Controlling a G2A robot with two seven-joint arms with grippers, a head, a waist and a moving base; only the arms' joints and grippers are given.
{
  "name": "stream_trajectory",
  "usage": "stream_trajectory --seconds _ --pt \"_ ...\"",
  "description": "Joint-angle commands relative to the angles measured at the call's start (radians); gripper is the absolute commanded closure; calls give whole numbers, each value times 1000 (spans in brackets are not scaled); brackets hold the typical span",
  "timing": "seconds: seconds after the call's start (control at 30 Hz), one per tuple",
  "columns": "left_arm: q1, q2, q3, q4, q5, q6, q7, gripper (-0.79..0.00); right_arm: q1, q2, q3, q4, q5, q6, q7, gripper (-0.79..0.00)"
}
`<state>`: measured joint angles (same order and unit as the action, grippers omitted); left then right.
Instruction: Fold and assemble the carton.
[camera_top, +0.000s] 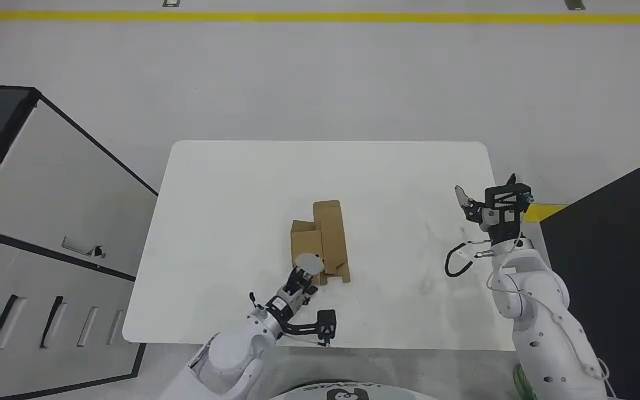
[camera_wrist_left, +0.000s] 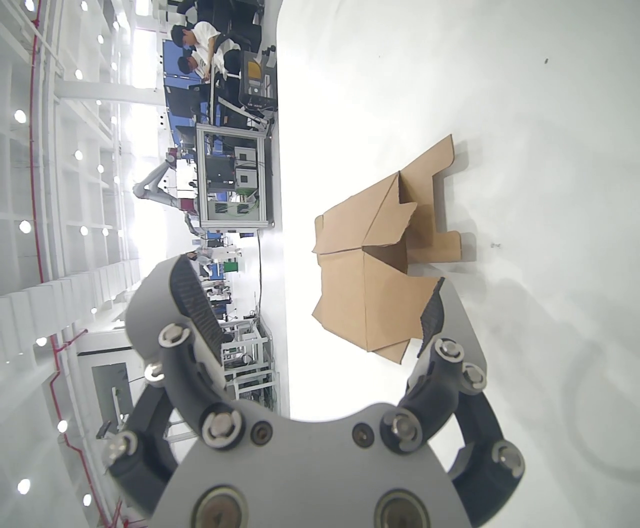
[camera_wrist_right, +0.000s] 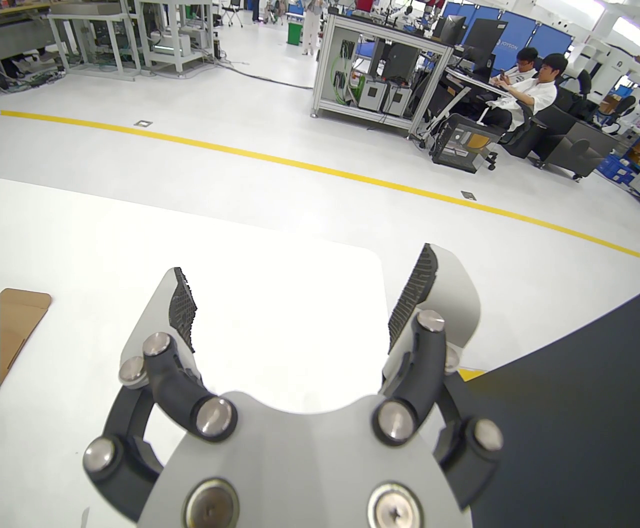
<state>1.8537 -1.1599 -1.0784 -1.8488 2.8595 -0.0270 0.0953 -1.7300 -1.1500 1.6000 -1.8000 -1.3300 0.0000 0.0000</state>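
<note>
On the tabletop (camera_top: 400, 190), a partly folded carton (camera_wrist_left: 370, 280) lay just ahead of wide-spread left fingers (camera_wrist_left: 195, 300); right fingers (camera_wrist_right: 410, 290), likewise spread, stood well apart.

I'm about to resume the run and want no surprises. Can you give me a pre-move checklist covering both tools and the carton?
1. Left tool open: ok.
2. Left tool at the carton: ok, right beside a lower flap; contact: cannot tell.
3. Right tool open and empty: ok.
4. Right tool close enough to help: not ok, it sits at the table edge, apart from the carton.
5. Carton fully on the table: ok.
6. Carton folded shut: not ok, flaps stand open.
</note>
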Motion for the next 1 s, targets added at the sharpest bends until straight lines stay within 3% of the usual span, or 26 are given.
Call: stream_trajectory --seconds 0.0,0.23,0.53,0.97 --pt "0 0 -1 0 1 0 0 -785 0 0 0 0 0 0 0 -785" --pt "-9 -1 9 15 11 -14 -5 -785 0 0 0 0 0 0 0 -785" --pt "-34 -14 61 63 0 -43 -102 -785 0 0 0 0 0 0 0 -785" --pt "-60 -18 78 83 -34 -29 -87 -785 0 0 0 0 0 0 0 -785"
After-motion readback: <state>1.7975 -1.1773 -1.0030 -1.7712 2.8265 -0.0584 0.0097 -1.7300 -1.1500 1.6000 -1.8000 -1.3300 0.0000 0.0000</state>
